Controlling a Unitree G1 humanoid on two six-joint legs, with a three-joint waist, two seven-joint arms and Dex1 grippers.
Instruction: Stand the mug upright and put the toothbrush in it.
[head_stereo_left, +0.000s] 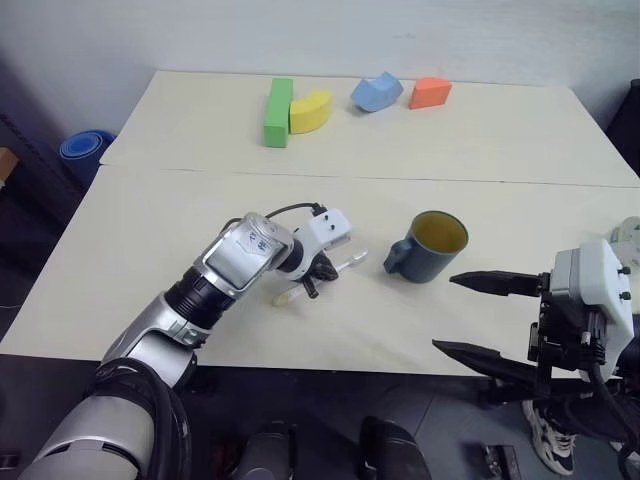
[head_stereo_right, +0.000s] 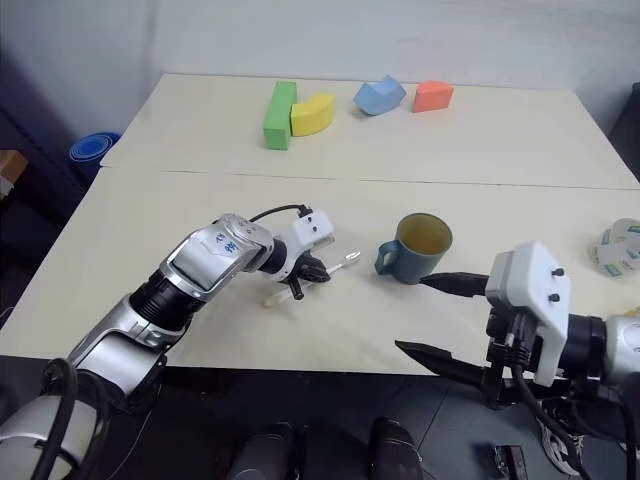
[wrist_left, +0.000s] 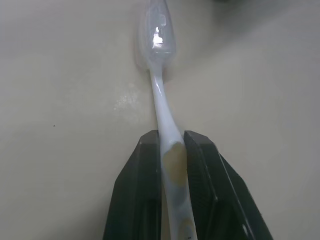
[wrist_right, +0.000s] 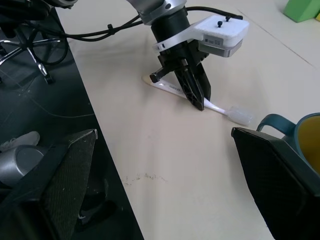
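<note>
Toothbrush (wrist_left: 167, 150) lies flat on the table (head_stereo_left: 150, 250), at about nine o'clock from the mug (head_stereo_left: 430, 246) and near it, with its bristled head pointing toward the mug's handle. The left gripper (wrist_right: 196, 95) is pressed together on the toothbrush's handle, pinching it partway along; the right gripper (head_stereo_left: 470, 315) hangs spread wide at about five o'clock from the mug, holding nothing. The mug already stands upright, yellow inside showing.

Risks, as I judge them: the pinch sits on a slim, smooth handle, so the toothbrush could swivel between the fingers or slip out when lifted. The handle end trails behind the gripper, so tipping it upright for insertion may be awkward, and a low approach could knock the mug's rim or handle and topple it. The right gripper is close enough to the mug to bump it if it swings in.

Count: one toothbrush, one mug, four foam blocks (head_stereo_left: 278, 111) along the far edge at twelve o'clock (green, yellow, blue, orange), one tape roll (head_stereo_right: 615, 247) at three o'clock.
</note>
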